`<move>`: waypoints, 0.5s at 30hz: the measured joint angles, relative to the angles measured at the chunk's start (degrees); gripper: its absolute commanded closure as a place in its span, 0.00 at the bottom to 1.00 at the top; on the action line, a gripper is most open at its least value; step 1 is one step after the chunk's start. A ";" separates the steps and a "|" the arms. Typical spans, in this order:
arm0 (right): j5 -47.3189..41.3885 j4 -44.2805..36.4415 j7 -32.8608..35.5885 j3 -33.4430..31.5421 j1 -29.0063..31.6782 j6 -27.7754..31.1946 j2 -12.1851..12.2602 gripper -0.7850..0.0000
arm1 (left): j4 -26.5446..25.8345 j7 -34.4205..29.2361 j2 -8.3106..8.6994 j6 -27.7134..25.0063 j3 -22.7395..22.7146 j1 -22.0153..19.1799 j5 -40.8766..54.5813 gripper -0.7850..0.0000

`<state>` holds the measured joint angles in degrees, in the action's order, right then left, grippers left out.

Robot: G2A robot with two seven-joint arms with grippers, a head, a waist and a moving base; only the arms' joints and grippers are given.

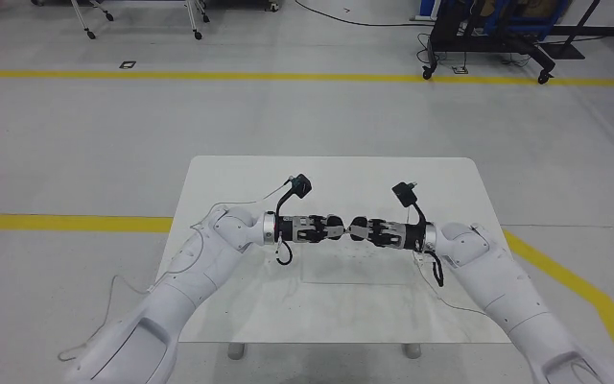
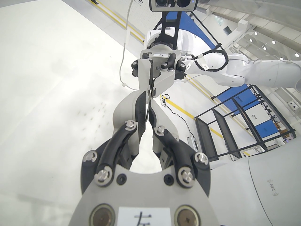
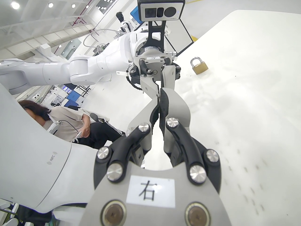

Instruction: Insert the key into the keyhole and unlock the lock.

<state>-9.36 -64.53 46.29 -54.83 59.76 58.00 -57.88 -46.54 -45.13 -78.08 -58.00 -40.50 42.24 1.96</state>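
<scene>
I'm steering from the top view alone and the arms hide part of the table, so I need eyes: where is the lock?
Observer: Right wrist view: the padlock rests on the table, shackle closed, nothing touching it.
Operator: Who has the key?
Observer: Left wrist view: the left gripper is shut on the key, a thin metal edge between its pads.
Operator: And the other arm?
Observer: The right gripper is shut, tip to tip with the left; whether it also pinches the key, I cannot tell.

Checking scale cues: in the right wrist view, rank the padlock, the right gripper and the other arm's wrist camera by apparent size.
1. right gripper, enlarged by nearness to the lens
2. wrist camera
3. padlock
Both of the latter sit farther off, so true sizes stay unsure.
</scene>
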 measured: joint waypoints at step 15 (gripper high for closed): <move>-4.50 -1.14 -0.01 -0.98 0.77 0.00 1.69 1.00 | -1.66 2.66 0.58 0.00 -2.22 1.03 1.97 0.00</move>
<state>-13.87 -65.67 46.28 -55.81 60.53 58.00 -56.19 -48.20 -42.47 -77.50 -58.00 -42.72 43.26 3.93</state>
